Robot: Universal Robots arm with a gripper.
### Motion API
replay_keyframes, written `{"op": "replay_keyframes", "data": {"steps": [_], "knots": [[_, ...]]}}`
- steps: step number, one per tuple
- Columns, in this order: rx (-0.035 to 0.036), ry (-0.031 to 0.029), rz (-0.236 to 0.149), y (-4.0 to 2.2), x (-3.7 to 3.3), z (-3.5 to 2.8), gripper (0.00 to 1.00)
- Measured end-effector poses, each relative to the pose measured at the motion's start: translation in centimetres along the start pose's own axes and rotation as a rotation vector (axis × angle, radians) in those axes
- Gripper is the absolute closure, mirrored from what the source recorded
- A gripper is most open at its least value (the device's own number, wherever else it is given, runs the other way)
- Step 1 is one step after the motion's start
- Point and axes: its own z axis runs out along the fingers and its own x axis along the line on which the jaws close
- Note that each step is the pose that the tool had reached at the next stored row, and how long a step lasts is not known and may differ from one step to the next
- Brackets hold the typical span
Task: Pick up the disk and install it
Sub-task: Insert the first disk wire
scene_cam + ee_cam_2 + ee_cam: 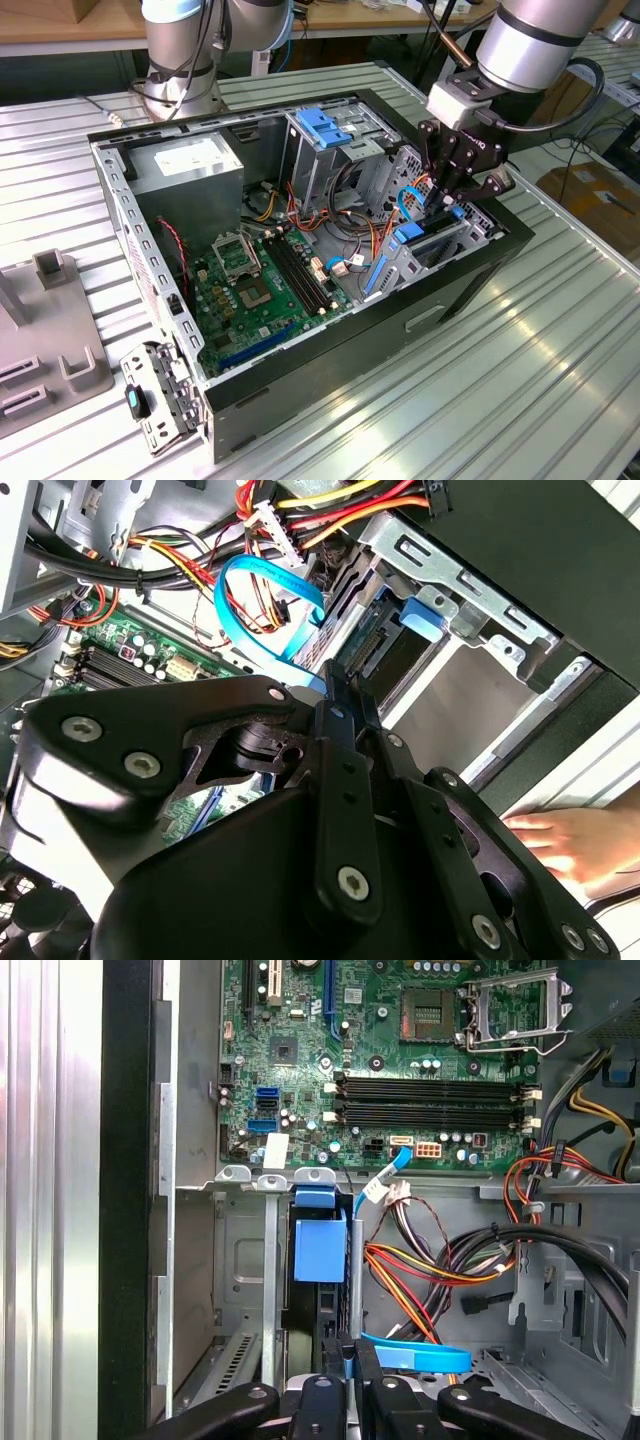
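Observation:
The disk point(408, 236) stands on edge in the metal drive bay at the corner of the open computer case point(300, 380) on the exterior view's right. Its blue carrier tab point(320, 1250) faces the motherboard, and the dark drive body runs back from it toward my fingers. My gripper point(452, 200) is just above the bay, at the disk's near end. Its black fingers point(333, 1355) are nearly shut, with what looks like the disk's edge clamped between them. In the second wrist view the disk's blue tab point(420, 615) lies just beyond the fingertips.
A blue flat cable point(260, 585) and bundled wires point(440, 1260) run beside the bay. The motherboard point(260, 285), a grey power supply point(190, 165) and a ridged blue latch point(325, 125) are inside the case. A person's hand point(570, 845) rests outside it. A grey fixture point(50, 340) sits at the exterior view's left.

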Motion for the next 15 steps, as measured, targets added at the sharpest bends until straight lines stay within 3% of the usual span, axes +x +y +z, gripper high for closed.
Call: {"op": "replay_keyframes", "data": {"steps": [8,15], "knots": [[0.0025,-0.0048,0.000,0.00,0.00,0.00,0.84],[0.0026,-0.0051,0.000,0.00,0.00,0.00,0.84]]}}
